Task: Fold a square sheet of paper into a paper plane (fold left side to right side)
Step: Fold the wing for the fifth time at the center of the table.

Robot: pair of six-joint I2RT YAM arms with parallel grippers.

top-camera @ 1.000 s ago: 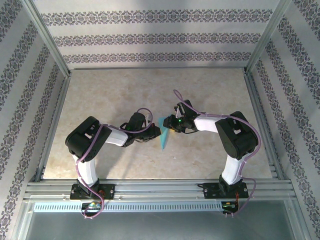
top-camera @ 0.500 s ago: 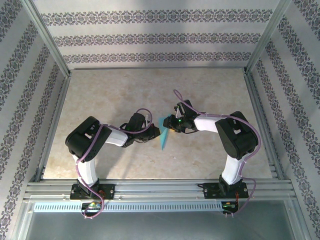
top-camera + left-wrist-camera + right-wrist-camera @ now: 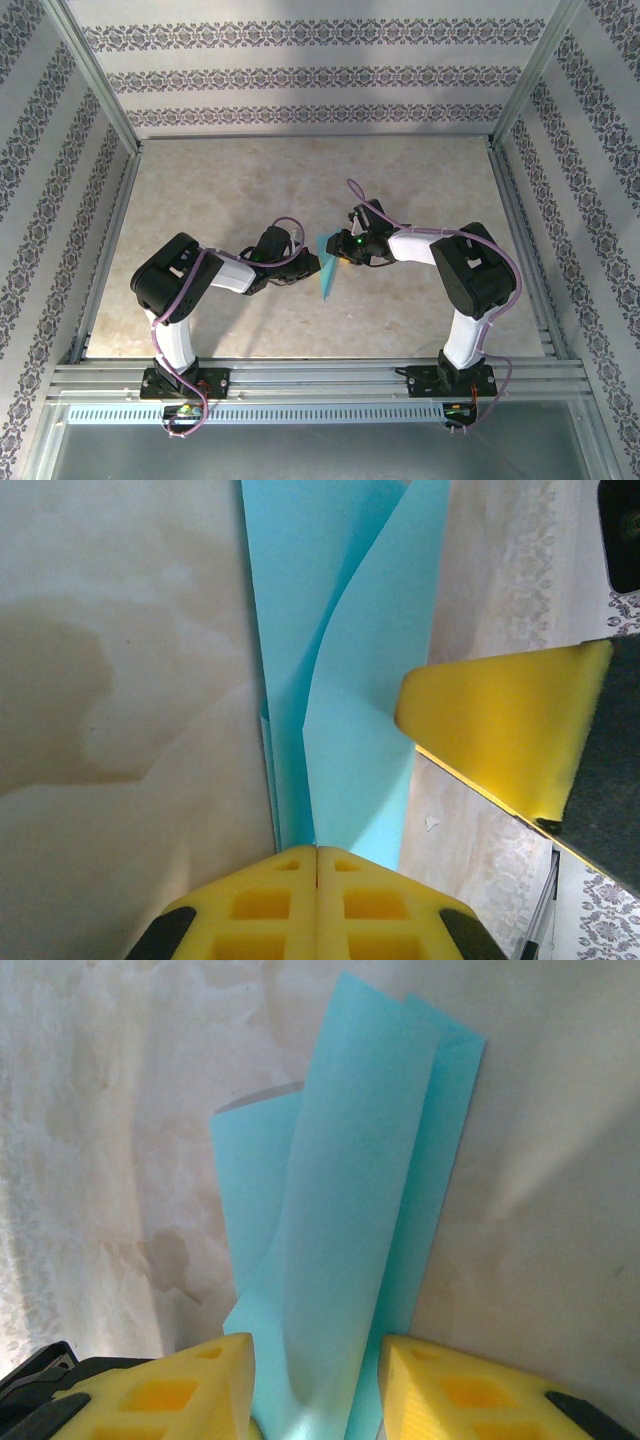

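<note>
While I watch from far away, the square sheet of paper [image 3: 326, 270] shows as a thin blue strip near the middle of the top view, over the pale table [image 3: 200, 190]. It is not flat. It is folded into long layers and stands up on its edge. In the left wrist view the paper [image 3: 340, 660] runs from the bottom middle up to the top of the frame, and one layer bends away in a soft curve. In the right wrist view the paper [image 3: 350, 1210] rises from the bottom middle, and I can see two or three blue layers lying over each other.

The left gripper [image 3: 317, 852] has its yellow fingers pressed tight together, pinching the bottom end of the paper. The right gripper [image 3: 315, 1365] has its yellow fingers spread apart, and the paper stands in the gap between them. In the top view the left gripper [image 3: 311, 263] and the right gripper [image 3: 339, 256] meet at the paper from each side.
</note>
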